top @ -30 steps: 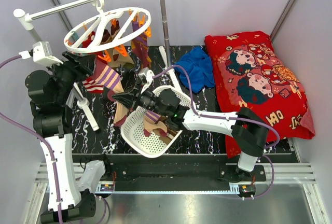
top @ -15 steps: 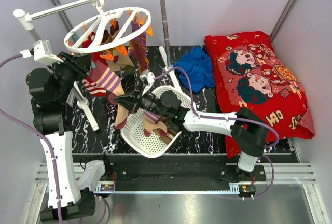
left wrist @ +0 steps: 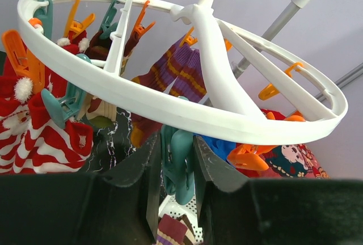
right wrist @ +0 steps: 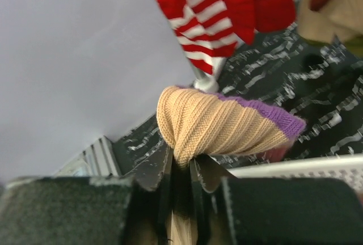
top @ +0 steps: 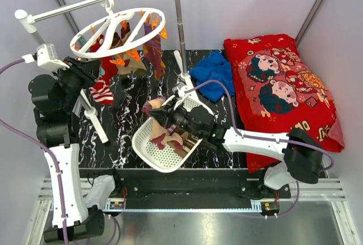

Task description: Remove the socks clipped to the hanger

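Surface (top: 122, 143): black slab veined white, edged at the near side by a metal rail (top: 187, 191).
Room: plain pale walls (top: 238, 1) closed it in on three sides, with dark strips up the back corners.
Rack (top: 85, 5): white poles and a cross-rod stood at the back left of the surface.
Hanger (left wrist: 170, 106): hung by its hook from the rod, above the surface, with its ring tilted.
Socks (top: 153, 52): several hung clipped under the ring, red-and-white at the left, maroon-striped at the right.
Basket (top: 159, 154): white and perforated, sat front centre with more socks inside.
Blue cloth (top: 215, 75): lay crumpled behind the basket, touching the pillow.
Pillow (top: 283, 86): red and printed, filled the right end.
Left pincer (left wrist: 176, 143): was raised to the ring's rim and clenched on a teal clip (left wrist: 180, 171).
Right pincer (right wrist: 181, 163): reached over the basket's far rim, grasping a tan sock (right wrist: 221, 123) with a purple cuff.
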You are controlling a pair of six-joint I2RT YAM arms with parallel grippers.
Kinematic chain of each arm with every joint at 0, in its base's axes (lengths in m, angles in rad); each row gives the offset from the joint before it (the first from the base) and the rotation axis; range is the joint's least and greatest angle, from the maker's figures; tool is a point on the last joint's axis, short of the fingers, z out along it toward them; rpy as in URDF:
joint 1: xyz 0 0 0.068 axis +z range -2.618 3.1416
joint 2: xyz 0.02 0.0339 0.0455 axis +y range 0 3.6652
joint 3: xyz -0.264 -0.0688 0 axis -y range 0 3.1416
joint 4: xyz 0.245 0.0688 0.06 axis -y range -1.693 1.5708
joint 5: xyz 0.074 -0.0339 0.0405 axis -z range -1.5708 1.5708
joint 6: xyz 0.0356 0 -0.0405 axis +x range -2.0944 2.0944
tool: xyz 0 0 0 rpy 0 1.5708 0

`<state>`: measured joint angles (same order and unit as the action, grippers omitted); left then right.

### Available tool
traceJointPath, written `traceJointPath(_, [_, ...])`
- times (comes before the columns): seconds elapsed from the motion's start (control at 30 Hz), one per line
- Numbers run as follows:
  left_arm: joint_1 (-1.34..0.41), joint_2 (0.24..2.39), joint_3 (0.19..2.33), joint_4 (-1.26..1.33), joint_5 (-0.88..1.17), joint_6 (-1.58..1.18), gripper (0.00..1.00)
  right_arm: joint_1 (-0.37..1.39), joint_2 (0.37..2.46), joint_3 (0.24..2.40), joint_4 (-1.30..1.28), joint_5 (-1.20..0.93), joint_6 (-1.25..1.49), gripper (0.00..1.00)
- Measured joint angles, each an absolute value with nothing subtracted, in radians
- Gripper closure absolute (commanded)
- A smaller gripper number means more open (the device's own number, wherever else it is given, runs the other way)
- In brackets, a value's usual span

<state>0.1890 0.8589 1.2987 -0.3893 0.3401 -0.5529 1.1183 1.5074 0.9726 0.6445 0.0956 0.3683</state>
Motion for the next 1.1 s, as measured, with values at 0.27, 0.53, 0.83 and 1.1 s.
traceJointPath(0.27, [0.189,0.859,1.299,-0.39,0.34,-0.546,0.8,1.118,1.524,0.916,0.43,0.297,0.432,0.39])
traceJointPath(0.53, [0.189,0.852,1.299,-0.394,0.34,-0.532,0.74,1.118,1.558,0.927,0.332,0.405,0.421,0.01])
traceJointPath(0.83, [0.189,0.839,1.296,-0.393,0.376,-0.546,0.51,1.118,1.674,1.109,0.635,0.262,0.179,0.01])
traceJointPath(1.1, [0.189,0.833,1.282,-0.378,0.477,-0.562,0.39,1.117,1.933,1.362,0.746,0.071,0.033,0.0])
